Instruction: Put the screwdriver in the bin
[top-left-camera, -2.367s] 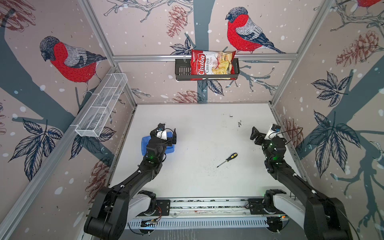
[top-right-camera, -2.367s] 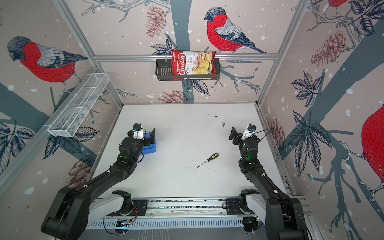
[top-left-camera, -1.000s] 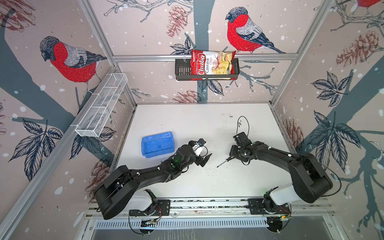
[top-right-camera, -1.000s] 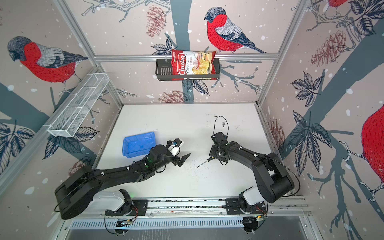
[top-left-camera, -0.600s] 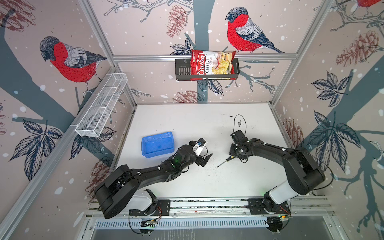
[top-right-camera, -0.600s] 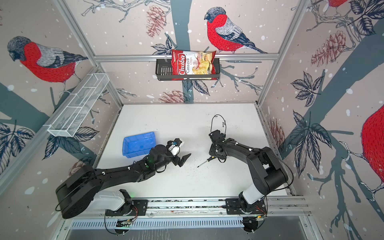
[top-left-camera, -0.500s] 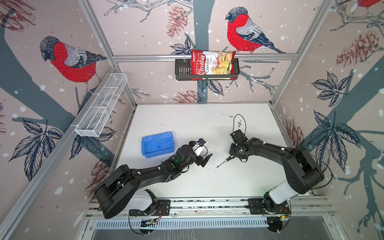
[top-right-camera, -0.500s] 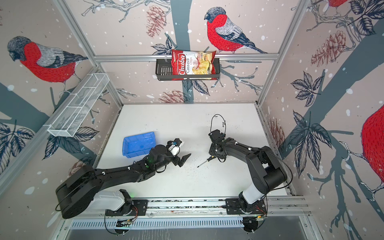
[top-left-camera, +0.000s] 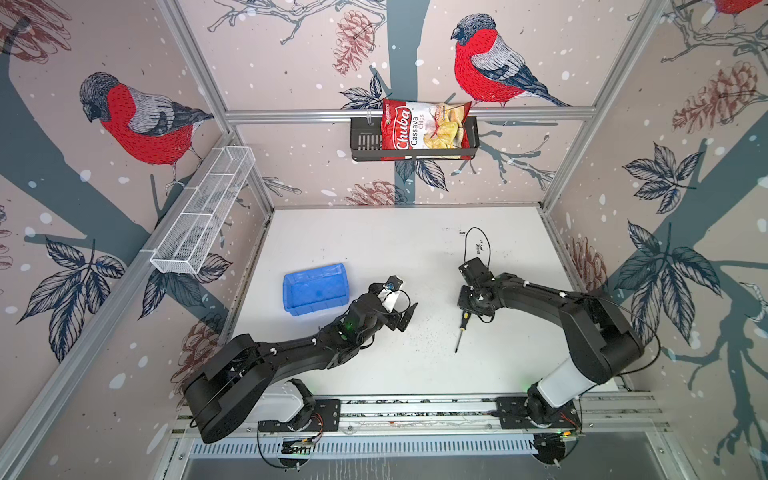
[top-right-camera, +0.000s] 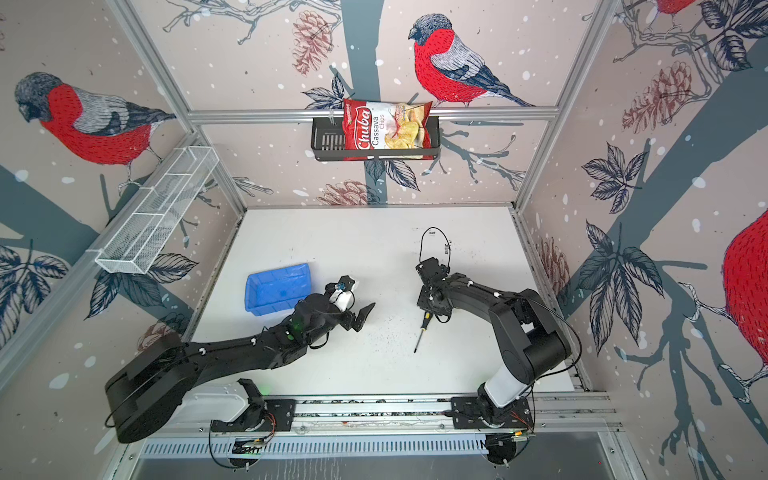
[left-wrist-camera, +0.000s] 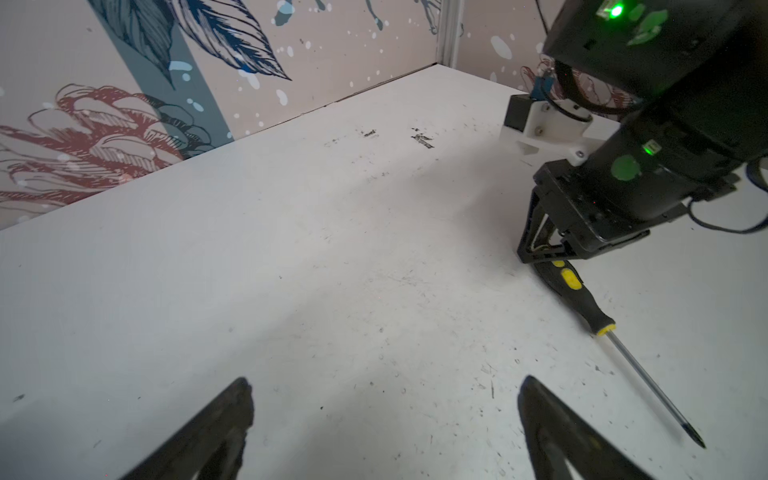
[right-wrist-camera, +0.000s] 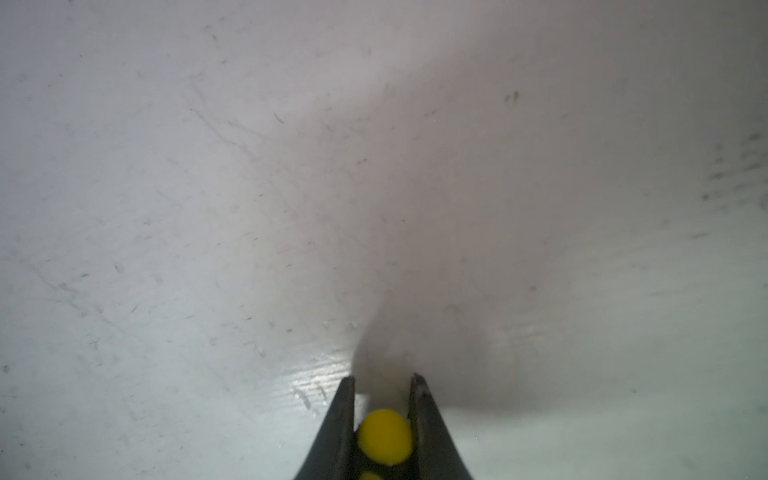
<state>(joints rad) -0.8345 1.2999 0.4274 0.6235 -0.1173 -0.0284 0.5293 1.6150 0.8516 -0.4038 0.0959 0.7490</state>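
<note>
The white tabletop carries the blue bin toward its left side, with nothing in it, well apart from the tool. The left hand hovers between bin and tool, its fingers spread wide with nothing between them. The right hand points down and is clamped on the butt end of the screwdriver. The right wrist view shows the yellow cap pinched between the jaws, and the thin shaft seems to lie on the tabletop, pointing toward the robot's base. With so little handle in the grip, the tool will likely droop or pivot. Lift slowly and straight up until the tip clears, carry it low toward the bin without brushing the left hand, and let go only once the whole length is over the bin's floor.
</note>
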